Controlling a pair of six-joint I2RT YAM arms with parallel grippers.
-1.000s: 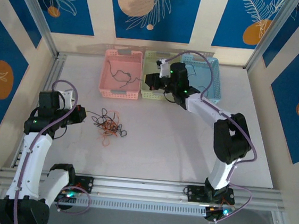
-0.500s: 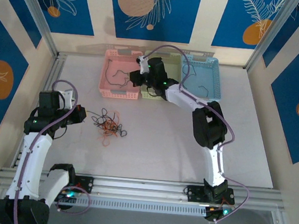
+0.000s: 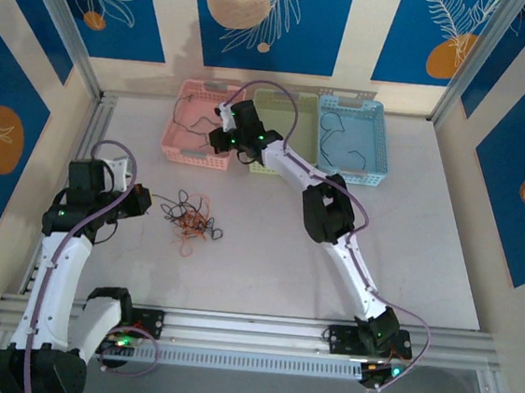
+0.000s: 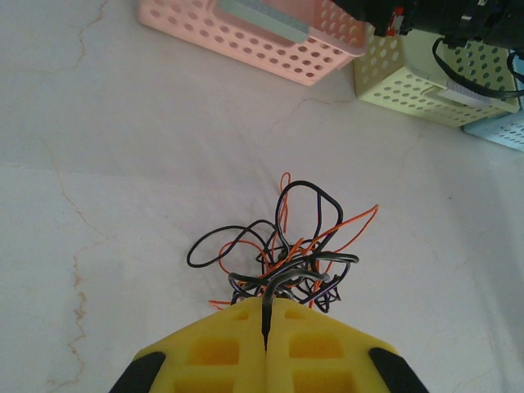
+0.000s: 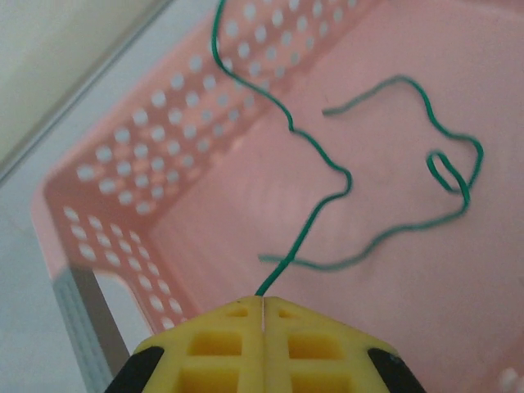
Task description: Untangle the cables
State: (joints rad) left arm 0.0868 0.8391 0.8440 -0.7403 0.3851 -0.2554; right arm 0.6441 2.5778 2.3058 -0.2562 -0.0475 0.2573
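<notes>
While pinched — green cable (image 5: 288,123) (over basket (image 5: 106,192))

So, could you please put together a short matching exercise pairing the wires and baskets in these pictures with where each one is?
Things:
1. thin green wire
2. knotted clump of black and orange wires
3. light blue perforated plastic basket

Places:
A. rightmost in the basket row
B. pinched in the right fingers, over the pink perforated plastic basket
C. on the white table, one black strand pinched in the left fingers

Pairs: 1-B, 2-C, 3-A.
</notes>
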